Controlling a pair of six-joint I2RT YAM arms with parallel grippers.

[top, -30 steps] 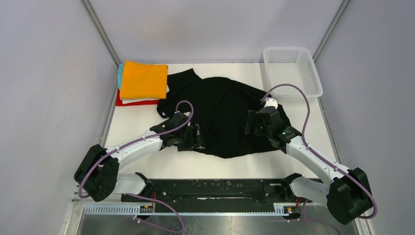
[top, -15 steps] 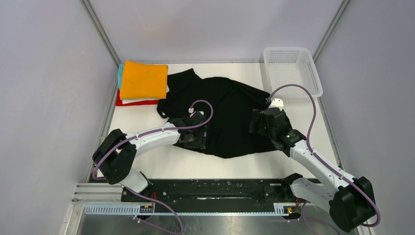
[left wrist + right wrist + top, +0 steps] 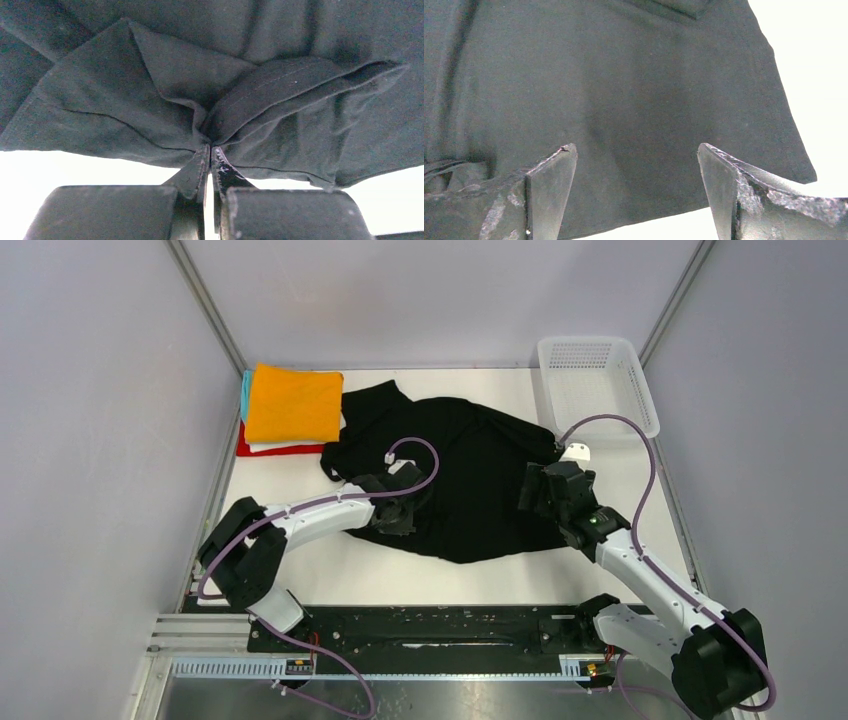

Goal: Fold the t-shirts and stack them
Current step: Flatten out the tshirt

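My left pincer (image 3: 210, 150), spread a moment ago, now pinches a bunched edge of the black t-shirt (image 3: 470, 470). My right pincer (image 3: 636, 147) stays spread above the cloth, so I judge the fold can't begin yet.

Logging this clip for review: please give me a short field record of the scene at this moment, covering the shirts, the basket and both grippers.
black t-shirt: spread out and rumpled on the table, not yet folded
left gripper: shut on a bunched fold at the shirt's near left edge
right gripper: open, over the shirt's right part, gripping nothing
folded stack: far left corner, orange on top, white, red and teal edges showing beneath
basket: white mesh, far right corner
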